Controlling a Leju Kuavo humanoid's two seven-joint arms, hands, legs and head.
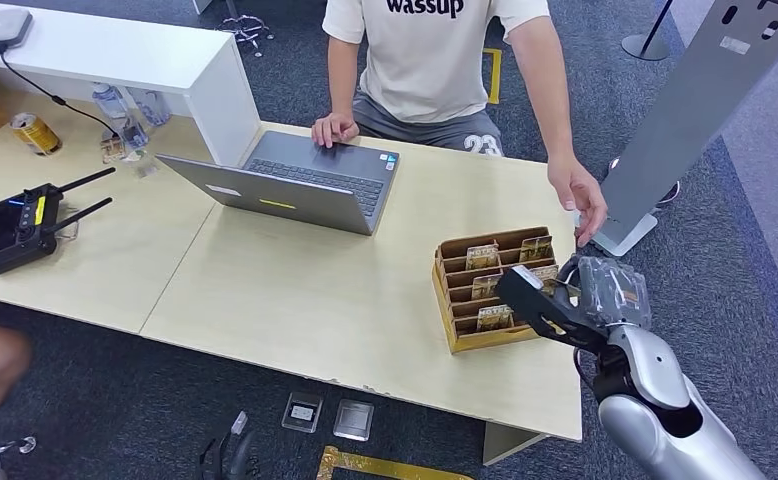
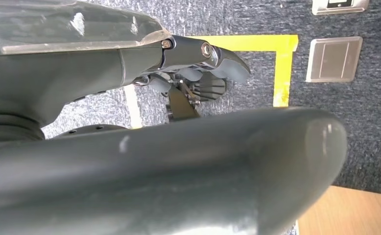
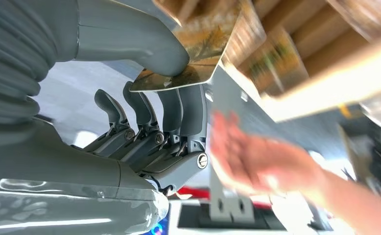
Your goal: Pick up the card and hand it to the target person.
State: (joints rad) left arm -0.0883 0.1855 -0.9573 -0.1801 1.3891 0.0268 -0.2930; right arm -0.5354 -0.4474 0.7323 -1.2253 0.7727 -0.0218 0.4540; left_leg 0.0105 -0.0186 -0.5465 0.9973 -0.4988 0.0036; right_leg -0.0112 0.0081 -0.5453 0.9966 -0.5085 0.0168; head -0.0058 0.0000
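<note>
So, one card (image 3: 193, 73) pinched between my right hand's (image 3: 149, 122) thumb and fingers (image 3: 191, 110); left hand (image 2: 198, 63) curled, holding nothing.

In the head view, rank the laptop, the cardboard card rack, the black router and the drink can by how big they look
1. laptop
2. cardboard card rack
3. black router, nearly the rack's size with its antennas
4. drink can

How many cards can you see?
5. One gold-printed card is pinched in the robot's right hand. Four more stand in the brown cardboard slotted holder: two at its back, two nearer the front. The hand may hide others.
</note>
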